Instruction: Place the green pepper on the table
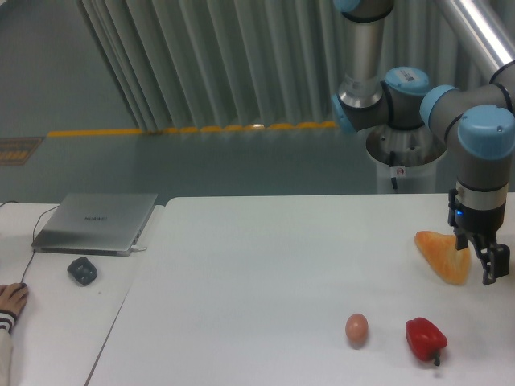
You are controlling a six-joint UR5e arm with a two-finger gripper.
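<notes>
Fingers of gripper [489,269] hung high at right table [241,265] edge beside orange wedge [443,255]; opening not discernible, nothing seen held. Green pepper not visible (only red pepper [424,338], egg [356,328] near front edge).

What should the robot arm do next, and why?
Probably lift the gripper a little and look for the green pepper, because none shows here. On the table only a red pepper, an egg and an orange wedge are visible. The gripper hangs high by the wedge at the right edge; whether it holds anything is unclear.
</notes>
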